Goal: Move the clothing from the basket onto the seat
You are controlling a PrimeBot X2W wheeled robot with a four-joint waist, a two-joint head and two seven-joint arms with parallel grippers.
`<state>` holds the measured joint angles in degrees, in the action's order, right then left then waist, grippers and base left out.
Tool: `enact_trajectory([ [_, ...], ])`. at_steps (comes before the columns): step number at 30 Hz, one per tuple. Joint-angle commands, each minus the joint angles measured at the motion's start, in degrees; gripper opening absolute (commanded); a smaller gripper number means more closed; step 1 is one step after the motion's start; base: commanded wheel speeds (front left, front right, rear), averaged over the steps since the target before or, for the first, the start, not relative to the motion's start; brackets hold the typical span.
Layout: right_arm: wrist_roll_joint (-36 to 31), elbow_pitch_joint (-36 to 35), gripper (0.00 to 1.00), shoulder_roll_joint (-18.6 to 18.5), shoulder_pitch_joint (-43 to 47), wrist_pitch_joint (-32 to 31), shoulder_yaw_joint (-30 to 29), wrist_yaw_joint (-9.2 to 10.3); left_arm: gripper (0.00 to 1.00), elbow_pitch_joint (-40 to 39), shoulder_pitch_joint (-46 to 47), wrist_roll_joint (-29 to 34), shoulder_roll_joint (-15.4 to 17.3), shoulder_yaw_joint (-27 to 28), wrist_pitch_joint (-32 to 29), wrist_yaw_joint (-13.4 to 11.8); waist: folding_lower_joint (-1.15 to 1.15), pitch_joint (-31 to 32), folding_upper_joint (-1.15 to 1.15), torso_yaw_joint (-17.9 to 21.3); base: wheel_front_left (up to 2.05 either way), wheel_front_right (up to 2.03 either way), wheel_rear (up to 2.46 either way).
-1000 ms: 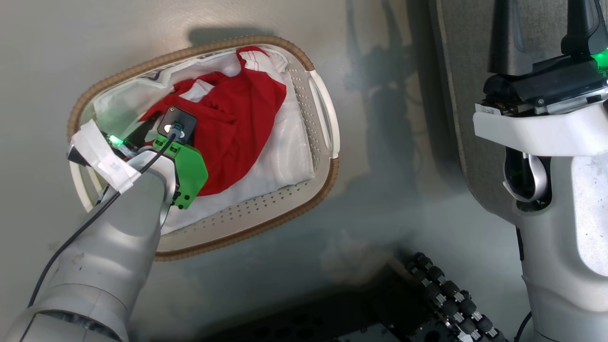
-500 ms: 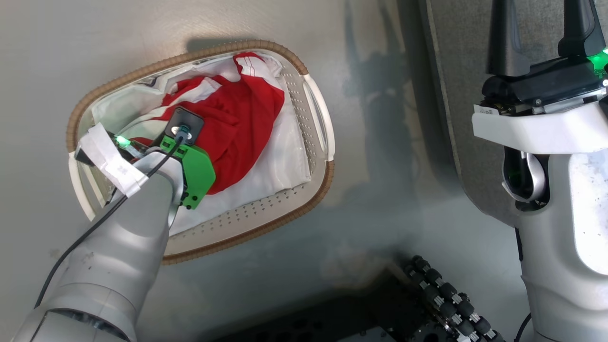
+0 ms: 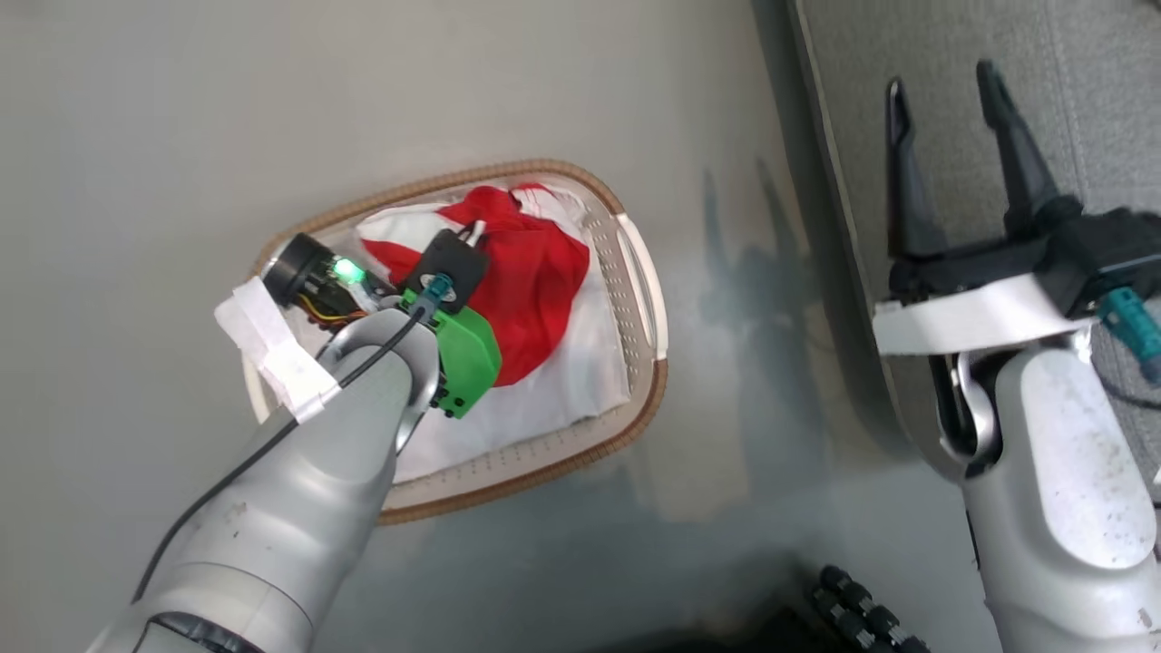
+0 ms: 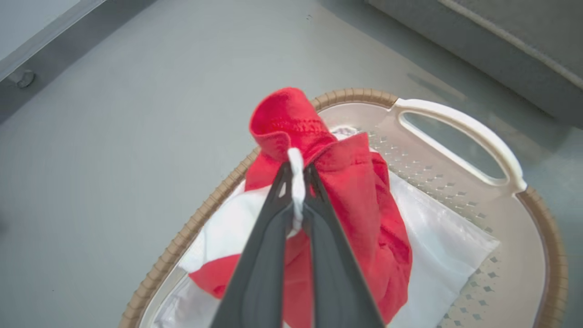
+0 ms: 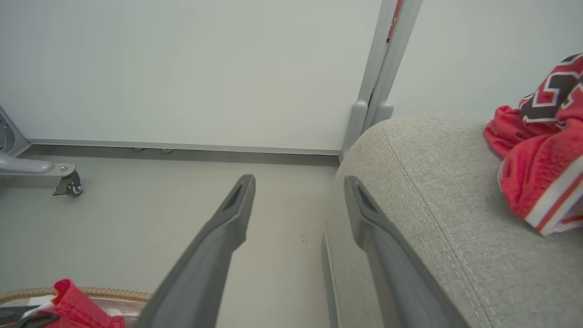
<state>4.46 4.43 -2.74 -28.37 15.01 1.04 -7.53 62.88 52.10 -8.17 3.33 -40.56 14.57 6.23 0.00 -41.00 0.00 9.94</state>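
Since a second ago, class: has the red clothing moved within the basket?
Yes. Against the basket rim, the clothing has gathered inward and upward into a bunch, pinched in the shut left tool, no longer flat on the white sheet.

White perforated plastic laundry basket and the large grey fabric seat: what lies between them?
Bare grey floor from basket to seat, as the head view shows.

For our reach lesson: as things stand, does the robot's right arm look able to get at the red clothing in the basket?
Probably not readily: the right gripper hangs open at the seat edge, aside from the basket, and the left gripper is shut on the clothing.
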Motion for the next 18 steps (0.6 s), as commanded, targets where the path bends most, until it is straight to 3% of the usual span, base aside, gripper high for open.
enact_trajectory([
  [1,-0.5,1.4,1.0,-0.3,2.1,0.3,-0.4,0.08,0.0,-1.5,-1.6,-1.4,-0.2,-0.3,0.3,0.5,0.0,9.5,0.0,-4.9,0.0,0.0,0.0],
  [9,-2.0,8.5,1.0,-0.3,9.8,0.3,0.2,0.08,0.0,-12.6,-3.4,-6.9,-0.5,-3.7,0.6,1.2,0.0,24.0,0.0,-8.0,0.0,0.0,0.0],
  [14,-1.6,11.9,1.0,-0.3,13.9,0.3,1.6,0.08,0.0,-18.9,-2.8,-12.1,1.5,-7.7,0.1,1.3,0.0,32.8,0.0,-8.1,0.0,0.0,0.0],
  [18,-1.4,13.5,1.0,-0.3,15.8,0.3,3.6,0.08,0.0,-23.5,-0.8,-17.2,4.3,-7.7,-1.6,1.2,0.0,37.3,0.0,-7.0,0.0,0.0,0.0],
])
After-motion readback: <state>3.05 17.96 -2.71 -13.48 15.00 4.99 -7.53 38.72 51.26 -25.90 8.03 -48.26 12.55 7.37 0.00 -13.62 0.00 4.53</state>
